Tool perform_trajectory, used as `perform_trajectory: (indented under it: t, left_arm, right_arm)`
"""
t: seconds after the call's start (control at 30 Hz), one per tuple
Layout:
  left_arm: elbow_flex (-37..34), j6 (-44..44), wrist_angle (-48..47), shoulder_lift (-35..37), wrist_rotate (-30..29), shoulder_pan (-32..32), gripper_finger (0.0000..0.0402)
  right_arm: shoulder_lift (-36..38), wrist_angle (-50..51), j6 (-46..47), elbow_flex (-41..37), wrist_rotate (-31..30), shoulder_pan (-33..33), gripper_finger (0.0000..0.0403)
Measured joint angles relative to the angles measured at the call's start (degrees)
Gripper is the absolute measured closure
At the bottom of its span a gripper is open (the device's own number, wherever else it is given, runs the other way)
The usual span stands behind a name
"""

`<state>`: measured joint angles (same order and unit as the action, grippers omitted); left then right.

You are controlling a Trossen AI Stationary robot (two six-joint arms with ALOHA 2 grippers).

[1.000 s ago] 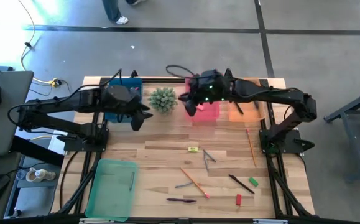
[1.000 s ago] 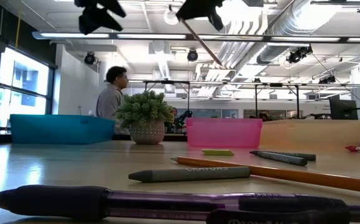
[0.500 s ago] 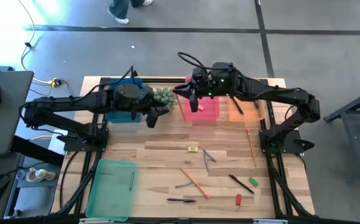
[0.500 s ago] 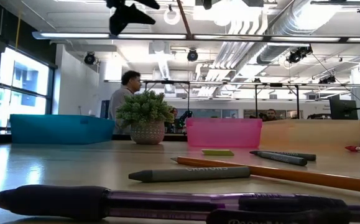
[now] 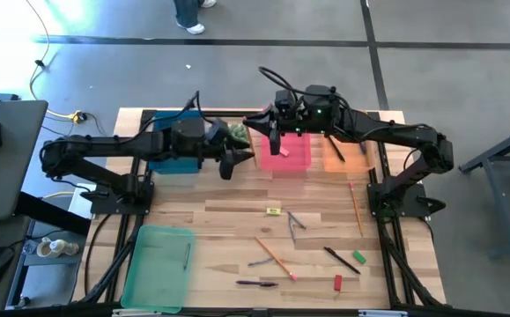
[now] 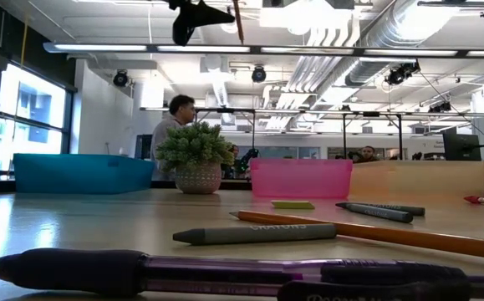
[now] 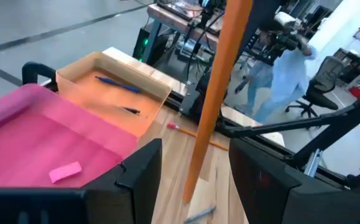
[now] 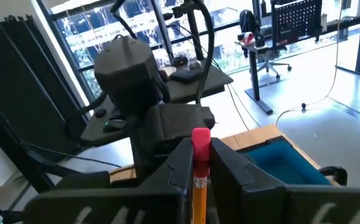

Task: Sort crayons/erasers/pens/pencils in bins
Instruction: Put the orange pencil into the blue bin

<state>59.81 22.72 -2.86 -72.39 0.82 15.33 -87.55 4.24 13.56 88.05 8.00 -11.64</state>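
My right gripper [image 5: 268, 134] is high above the plant [image 5: 237, 132] and the pink bin's [image 5: 291, 158] left edge, shut on an orange pencil [image 7: 220, 81] with a pink eraser end. My left gripper [image 5: 235, 161] is open and faces it from the left. In the left wrist view its fingers [image 7: 143, 171] stand on either side of the pencil's lower part without visibly touching. The blue bin [image 5: 171, 145], orange bin [image 5: 347, 157] and green bin [image 5: 159, 264] rest flat on the table. A pink eraser [image 7: 64, 172] lies in the pink bin. My right gripper pinches the pencil between its two fingers just below the pink eraser end [image 8: 199, 177]. The fingers come level from the table's right and lie across it. The pencil is lifted clear and stands nearly upright, eraser end up, its pointed end [image 7: 189, 198] hanging free.
Loose on the near half of the table lie a yellow eraser [image 5: 274, 211], grey crayons [image 5: 294, 222], two orange pencils [image 5: 275, 258] [image 5: 356, 209], a black pen [image 5: 341, 260], a purple pen [image 5: 256, 283], and green [image 5: 358, 257] and red [image 5: 338, 282] erasers. Pens [image 7: 120, 87] lie in the orange bin. A person walks behind the table.
My left gripper has swung from over the blue bin toward the table's right, past the plant, up to the held pencil. My right gripper has shifted slightly toward the far edge and turned, so the pencil has gone from slanting to nearly upright.
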Motion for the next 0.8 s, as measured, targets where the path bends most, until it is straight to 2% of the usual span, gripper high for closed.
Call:
perform_trajectory:
  t: [0.23,0.37,0.63,0.7,0.8]
  left_arm:
    - [0.0,-0.9,1.4,0.0,-2.5,0.0,0.0237]
    - [0.0,-1.0,1.6,0.0,-3.1,0.1,0.0278]
    - [0.0,-2.6,2.1,0.0,-3.1,0.1,0.0383]
    - [0.0,-2.6,2.4,0.0,-3.0,0.0,0.0393]
    - [0.0,-3.0,2.6,0.0,-3.0,0.0,0.0388]
  right_arm:
    - [0.0,-1.1,0.9,0.0,-0.2,0.0,0.0382]
    - [0.0,-1.1,0.7,0.0,-0.2,0.0,0.0382]
    - [0.0,-0.9,-0.6,0.0,-0.4,0.0,0.0382]
    - [0.0,-0.8,-0.6,0.0,-0.4,-0.1,0.0382]
    - [0.0,-0.8,-0.6,0.0,-0.4,-0.1,0.0382]
